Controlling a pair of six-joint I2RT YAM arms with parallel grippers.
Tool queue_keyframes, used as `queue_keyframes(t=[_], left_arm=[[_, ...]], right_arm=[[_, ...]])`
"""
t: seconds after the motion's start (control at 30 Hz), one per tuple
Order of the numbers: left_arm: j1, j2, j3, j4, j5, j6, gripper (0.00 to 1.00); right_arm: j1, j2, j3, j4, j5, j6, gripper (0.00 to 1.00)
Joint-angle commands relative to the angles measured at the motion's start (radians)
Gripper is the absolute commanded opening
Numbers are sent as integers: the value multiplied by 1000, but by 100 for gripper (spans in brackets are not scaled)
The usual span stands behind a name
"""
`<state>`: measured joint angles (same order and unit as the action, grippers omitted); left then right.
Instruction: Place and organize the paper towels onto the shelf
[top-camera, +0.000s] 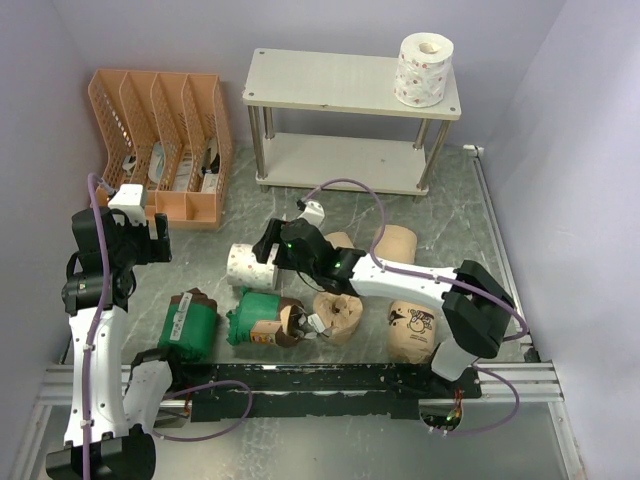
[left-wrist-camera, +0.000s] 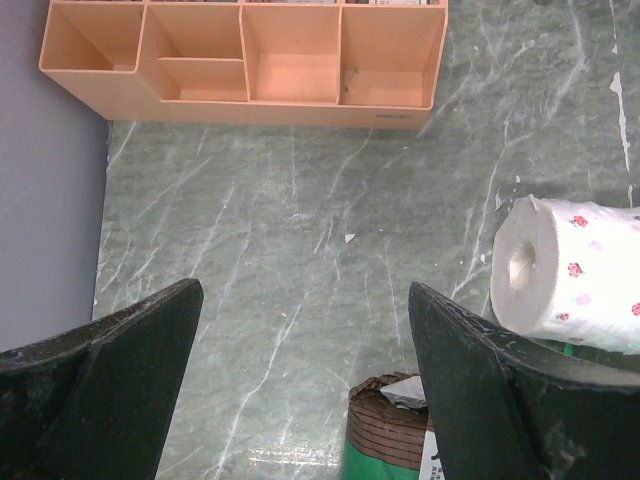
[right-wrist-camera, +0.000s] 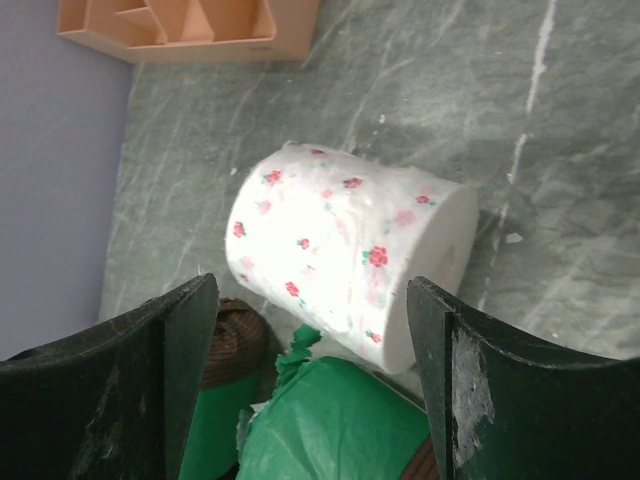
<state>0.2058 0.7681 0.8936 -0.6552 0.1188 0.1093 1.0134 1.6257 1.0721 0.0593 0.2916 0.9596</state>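
The right gripper (right-wrist-camera: 310, 292) fills the foreground of its wrist view, its two dark fingers (right-wrist-camera: 130, 370) standing apart with nothing clamped between them. Just beyond the tips, a white roll with red specks (right-wrist-camera: 340, 260) lies on its side on the green marbled table (top-camera: 450, 215). A green-wrapped roll (right-wrist-camera: 330, 430) lies just below the white roll in that view, and whether the two touch cannot be told. The left gripper (left-wrist-camera: 305, 292) also has its fingers spread wide and holds nothing, with bare table under it and the orange file organizer (left-wrist-camera: 240, 60) ahead. From above, the shelf (top-camera: 330, 80) stands at the back of the table, and a second speckled white roll (top-camera: 424, 70) stands upright at the right end of its top board. The lower board is bare. The other rolls sit on the table in front of the shelf: a second green one (top-camera: 190, 325) further left, three tan ones (top-camera: 400, 240) and a brown printed one (top-camera: 412, 330) to the right.
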Motion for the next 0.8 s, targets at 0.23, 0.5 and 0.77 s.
queue_keyframes(t=[0.23, 0.5, 0.77], left_arm=[[0, -9, 19, 7, 16, 16, 95], [2, -9, 20, 6, 18, 18, 95], [6, -6, 19, 6, 24, 18, 95]], right_arm=[[18, 14, -5, -44, 65, -7, 74], [1, 110, -34, 87, -60, 40, 71], [-6, 130, -63, 130, -60, 58, 64]])
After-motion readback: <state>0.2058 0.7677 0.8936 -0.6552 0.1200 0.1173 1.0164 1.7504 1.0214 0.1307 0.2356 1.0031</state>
